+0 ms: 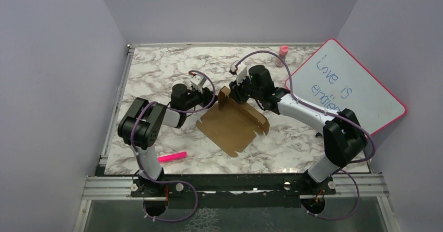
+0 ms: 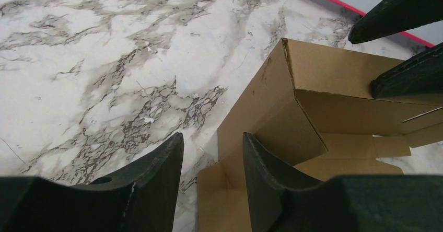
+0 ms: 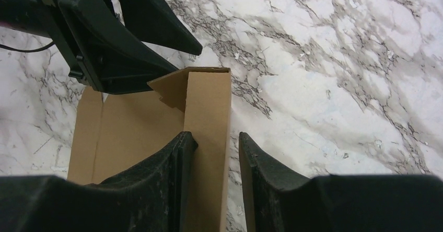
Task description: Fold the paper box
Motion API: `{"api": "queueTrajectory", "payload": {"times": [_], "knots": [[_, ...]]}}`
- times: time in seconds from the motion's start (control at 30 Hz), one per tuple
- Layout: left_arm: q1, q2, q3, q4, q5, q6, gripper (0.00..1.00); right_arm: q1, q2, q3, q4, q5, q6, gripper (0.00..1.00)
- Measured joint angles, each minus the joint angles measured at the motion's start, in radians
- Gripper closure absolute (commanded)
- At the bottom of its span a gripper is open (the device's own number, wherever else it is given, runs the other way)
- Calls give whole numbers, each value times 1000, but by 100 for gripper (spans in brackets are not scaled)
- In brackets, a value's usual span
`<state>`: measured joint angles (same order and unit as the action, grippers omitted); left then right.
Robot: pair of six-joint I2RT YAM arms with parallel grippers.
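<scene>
Paper box (image 1: pixel 233 126): lies near the middle of the marble table (image 1: pixel 156 65), between the 2 arms, mostly flat and open. At its far end 1 wall stands up, with a side flap folded in at the corner.
Left gripper (image 2: pixel 213 138): released, its 2 fingers apart. It is low at the left far corner of the box, with 1 finger over bare marble and the other over the cardboard. The box edge runs into the gap between them.
Right gripper (image 3: pixel 217 137): fingers apart and set on either side of the raised wall. The left finger is against the cardboard and a strip of marble shows beside the right one. It looks unclamped, though the contact itself is hard to read from this angle.
Grippers together: close to each other at the box's far end, tips facing across the raised corner.
Whiteboard (image 1: pixel 347 85): pink-framed, tilted at the table's right edge, well apart from the box.
Pink marker (image 1: pixel 172 157): on the marble near the left arm's base.
</scene>
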<state>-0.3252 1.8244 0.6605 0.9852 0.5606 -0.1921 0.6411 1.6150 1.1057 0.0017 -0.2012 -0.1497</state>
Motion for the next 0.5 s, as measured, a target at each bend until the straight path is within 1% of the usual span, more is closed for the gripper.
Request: {"api": "queueTrajectory", "payload": {"times": [0.27, 0.5], "knots": [[-5, 0, -3, 1, 0, 31, 50, -1, 3, 0, 0, -2, 0, 58], [-5, 0, -10, 19, 4, 28, 49, -1, 5, 2, -3, -9, 0, 58]]}}
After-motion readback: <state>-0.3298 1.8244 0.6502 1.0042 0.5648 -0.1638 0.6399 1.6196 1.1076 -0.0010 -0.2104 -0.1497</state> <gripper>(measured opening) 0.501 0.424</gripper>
